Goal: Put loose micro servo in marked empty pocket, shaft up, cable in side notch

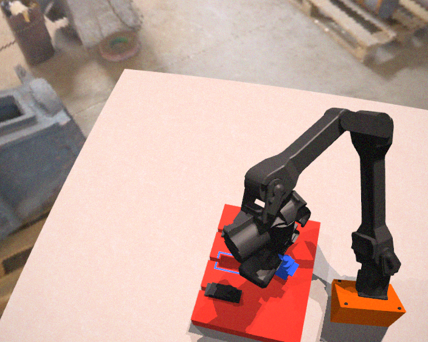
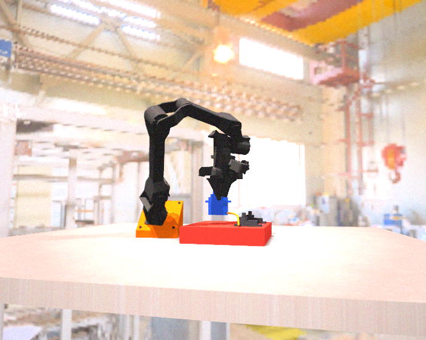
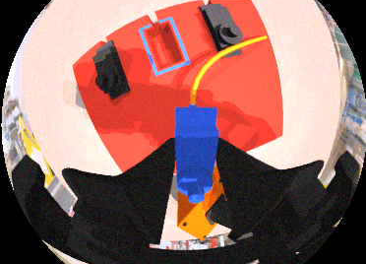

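My gripper (image 2: 219, 197) (image 3: 195, 143) is shut on the blue micro servo (image 1: 287, 266) (image 2: 218, 205) (image 3: 196, 131). The servo is held upright above the red deck (image 1: 276, 316) (image 2: 221, 235) (image 3: 256, 99), with a gap below it in the exterior view and its shaft end up. Its yellow cable (image 2: 238, 218) (image 3: 216, 55) curves away over the deck past one black servo. The empty pocket (image 1: 229, 261) (image 3: 167, 47), outlined in blue, lies ahead and left of the servo in the wrist view. My gripper hides part of the pocket in the top view.
Black servos sit in the deck on both sides of the pocket, one (image 1: 224, 293) (image 3: 112, 69) on one side and another (image 3: 221, 28) on the other, close to the cable. The arm's orange base (image 1: 365, 310) (image 2: 158, 232) (image 3: 194, 222) stands beside the deck.
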Tool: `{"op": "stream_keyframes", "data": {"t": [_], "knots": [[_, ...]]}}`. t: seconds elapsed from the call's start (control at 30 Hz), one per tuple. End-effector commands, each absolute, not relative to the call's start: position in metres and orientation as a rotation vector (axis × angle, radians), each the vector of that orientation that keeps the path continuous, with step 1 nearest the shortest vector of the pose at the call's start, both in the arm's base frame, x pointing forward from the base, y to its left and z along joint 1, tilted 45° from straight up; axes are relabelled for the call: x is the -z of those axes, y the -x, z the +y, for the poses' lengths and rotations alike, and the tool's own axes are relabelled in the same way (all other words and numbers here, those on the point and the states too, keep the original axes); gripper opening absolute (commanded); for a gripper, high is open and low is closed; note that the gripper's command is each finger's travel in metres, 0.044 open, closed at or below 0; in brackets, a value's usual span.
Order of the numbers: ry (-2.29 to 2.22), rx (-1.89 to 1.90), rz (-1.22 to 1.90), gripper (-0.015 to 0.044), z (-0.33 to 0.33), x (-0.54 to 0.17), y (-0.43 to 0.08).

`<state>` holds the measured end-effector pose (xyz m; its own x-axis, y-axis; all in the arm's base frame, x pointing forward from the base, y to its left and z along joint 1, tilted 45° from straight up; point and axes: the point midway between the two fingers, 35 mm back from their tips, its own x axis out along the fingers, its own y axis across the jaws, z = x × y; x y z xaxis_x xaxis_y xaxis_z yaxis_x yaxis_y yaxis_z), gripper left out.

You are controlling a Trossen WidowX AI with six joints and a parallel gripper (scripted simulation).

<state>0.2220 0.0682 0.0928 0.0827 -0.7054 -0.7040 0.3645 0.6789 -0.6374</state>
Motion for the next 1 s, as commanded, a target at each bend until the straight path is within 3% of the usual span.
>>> {"op": "stream_keyframes", "data": {"t": [0.0, 0.5, 0.97], "knots": [[0.440, 0.729, 1.316, 0.0000, 0.070, -0.092, -0.222], [0.564, 0.630, 1.378, 0.0000, 0.071, -0.092, -0.226], [0.563, 0.630, 1.375, 0.0000, 0.072, -0.098, -0.280]]}}
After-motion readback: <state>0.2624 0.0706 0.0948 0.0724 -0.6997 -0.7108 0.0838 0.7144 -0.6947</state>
